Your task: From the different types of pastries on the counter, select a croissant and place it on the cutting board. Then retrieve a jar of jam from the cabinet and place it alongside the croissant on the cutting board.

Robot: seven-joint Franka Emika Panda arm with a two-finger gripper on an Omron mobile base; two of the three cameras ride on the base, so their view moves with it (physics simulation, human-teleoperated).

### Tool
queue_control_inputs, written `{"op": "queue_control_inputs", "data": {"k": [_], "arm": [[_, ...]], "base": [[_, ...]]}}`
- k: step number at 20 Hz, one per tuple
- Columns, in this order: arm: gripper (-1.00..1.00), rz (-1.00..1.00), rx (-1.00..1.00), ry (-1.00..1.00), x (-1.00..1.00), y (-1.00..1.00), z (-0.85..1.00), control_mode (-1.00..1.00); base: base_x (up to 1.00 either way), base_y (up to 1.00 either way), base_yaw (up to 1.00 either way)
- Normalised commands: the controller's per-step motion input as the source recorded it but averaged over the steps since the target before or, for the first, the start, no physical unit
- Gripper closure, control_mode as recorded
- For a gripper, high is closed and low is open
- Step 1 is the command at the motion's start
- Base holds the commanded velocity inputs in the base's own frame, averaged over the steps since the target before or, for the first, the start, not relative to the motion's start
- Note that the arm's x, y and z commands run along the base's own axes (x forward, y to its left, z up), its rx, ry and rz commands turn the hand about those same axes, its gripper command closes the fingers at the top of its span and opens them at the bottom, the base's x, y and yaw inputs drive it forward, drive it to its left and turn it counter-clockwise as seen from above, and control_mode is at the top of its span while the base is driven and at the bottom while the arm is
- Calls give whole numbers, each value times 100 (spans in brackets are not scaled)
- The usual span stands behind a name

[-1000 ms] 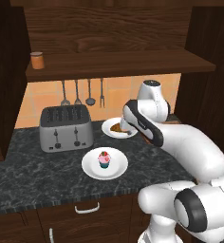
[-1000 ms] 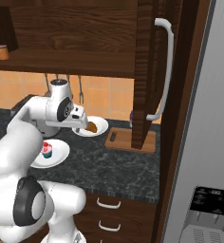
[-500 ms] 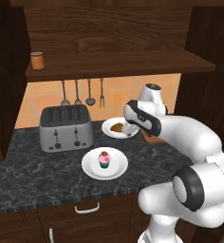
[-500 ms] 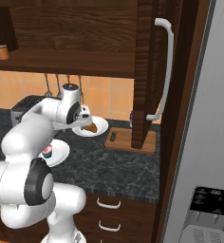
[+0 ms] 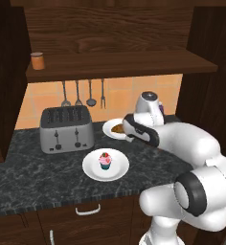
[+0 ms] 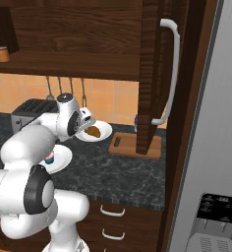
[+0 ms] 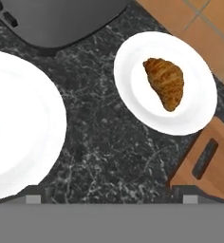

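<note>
— So where was the croissant (image 7: 165, 83)?

— On a white plate (image 7: 133, 76) in the upper right of the hand view, lying on its own, with nothing touching it. In the right base view the same croissant (image 6: 93, 132) sat left of centre on its plate (image 6: 105, 130), just past the gripper (image 6: 84, 124).

— And the jaws?

— Spread fully wide, holding nothing. The two tips stood at the bottom edge of the hand view, far apart, with bare dark counter (image 7: 109, 152) between them.

— The board?

— Its handle end showed in the lower right corner of the hand view, board (image 7: 213, 161), just beside the plate. In the right base view the board (image 6: 125, 145) lay at centre frame, partly behind the open cabinet door (image 6: 151, 74).

— Anything else on the counter?

— A cupcake (image 5: 105, 161) on a second plate (image 5: 118, 168), at the lower middle of the left base view, and a toaster (image 5: 67, 129) to its left.

— The jar?

— Jar (image 5: 37, 61) stood upright on the shelf (image 5: 119, 64), upper left of the left base view, well apart from the arm.
</note>
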Motion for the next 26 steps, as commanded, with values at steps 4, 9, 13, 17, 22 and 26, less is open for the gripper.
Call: {"op": "queue_control_inputs", "data": {"k": [4,9,13,17,22,26], "arm": [[-100,0,0,0,47,0,0,-100],[-100,0,-1,0,55,0,0,-100],[-100,-5,-10,5,55,18,17,-100],[-100,-10,-4,16,97,9,2,-100],[-100,0,0,0,49,0,-3,-100],[-100,0,0,0,23,0,-2,-100]], "base": [[0,0,0],[0,0,0],[0,0,0],[0,0,0],[0,0,0],[0,0,0]]}}
